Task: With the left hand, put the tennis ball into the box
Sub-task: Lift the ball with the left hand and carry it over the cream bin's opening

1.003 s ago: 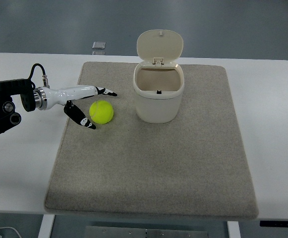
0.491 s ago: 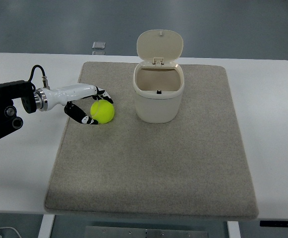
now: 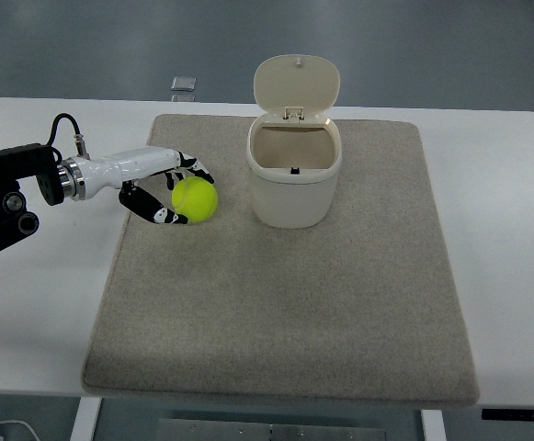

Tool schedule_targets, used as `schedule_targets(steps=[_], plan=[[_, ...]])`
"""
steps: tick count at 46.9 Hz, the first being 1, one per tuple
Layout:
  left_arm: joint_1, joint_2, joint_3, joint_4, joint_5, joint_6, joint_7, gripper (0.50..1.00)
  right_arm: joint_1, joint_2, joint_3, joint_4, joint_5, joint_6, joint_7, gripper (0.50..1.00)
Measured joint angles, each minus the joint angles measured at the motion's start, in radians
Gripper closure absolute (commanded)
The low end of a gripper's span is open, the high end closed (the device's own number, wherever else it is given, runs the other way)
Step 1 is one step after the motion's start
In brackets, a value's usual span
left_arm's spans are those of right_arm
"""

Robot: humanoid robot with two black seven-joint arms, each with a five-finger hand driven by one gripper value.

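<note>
Right now, on the white counter (image 3: 505, 276) and grey mat (image 3: 294, 303), the cream box (image 3: 294, 179) sits just right of the hand, lid up, nothing visible inside. Left hand (image 3: 170, 191) has its fingers curled around the tennis ball (image 3: 195, 200), bright yellow-green, fuzzy, unmarked. Grasp looks done; lift, carry, drop remain.
</note>
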Motion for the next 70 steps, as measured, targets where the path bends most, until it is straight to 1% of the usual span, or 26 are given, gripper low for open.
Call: schedule_targets(steps=[4,8,12,19,27,33,39,42,49,54,64,65,66,69,70], plan=[[0.002,0.006,-0.022,-0.001,-0.033,0.053,-0.093,1.000,0.000,0.000,0.000,0.000,0.000,0.000,0.000,0.562],[0.003,0.014,-0.030,-0.003,-0.085,0.093,-0.137,1.000,0.000,0.000,0.000,0.000,0.000,0.000,0.000,0.562],[0.003,0.022,-0.050,-0.016,-0.134,0.107,-0.149,1.000,0.000,0.000,0.000,0.000,0.000,0.001,0.000,0.560],[0.003,0.044,-0.092,-0.058,-0.145,0.112,-0.170,1.000,0.000,0.000,0.000,0.000,0.000,0.000,0.000,0.560],[-0.010,0.041,-0.120,-0.105,-0.115,0.112,-0.174,1.000,0.000,0.000,0.000,0.000,0.000,0.000,0.000,0.562],[-0.034,0.016,-0.122,-0.109,0.000,0.118,-0.173,1.000,0.000,0.000,0.000,0.000,0.000,0.000,0.000,0.562],[-0.048,-0.021,-0.122,-0.108,0.069,0.167,-0.165,1.000,0.000,0.000,0.000,0.000,0.000,0.000,0.000,0.562],[-0.068,-0.030,-0.122,-0.106,0.079,0.178,-0.163,1.000,0.000,0.000,0.000,0.000,0.000,0.000,0.000,0.560],[-0.099,-0.052,-0.118,-0.080,0.141,0.187,-0.160,1.000,0.000,0.000,0.000,0.000,0.000,0.000,0.000,0.560],[-0.109,-0.085,-0.116,-0.049,0.214,0.190,-0.160,1.000,0.000,0.000,0.000,0.000,0.000,0.000,0.000,0.562],[-0.143,-0.104,-0.111,-0.001,0.243,0.190,-0.159,1.000,0.000,0.000,0.001,0.000,0.000,0.000,0.000,0.560],[-0.145,-0.107,-0.111,0.001,0.245,0.190,-0.159,0.988,0.000,0.000,0.000,0.000,0.000,0.000,0.000,0.562],[-0.146,-0.112,-0.111,0.002,0.247,0.190,-0.158,0.958,0.000,0.000,0.000,0.000,0.000,0.000,0.000,0.560],[-0.149,-0.138,-0.111,0.008,0.251,0.190,-0.158,0.896,0.000,0.000,0.000,0.000,0.000,0.000,0.000,0.562],[-0.150,-0.144,-0.111,0.012,0.253,0.190,-0.158,0.860,0.000,0.000,0.000,0.000,0.000,0.000,0.000,0.562]])
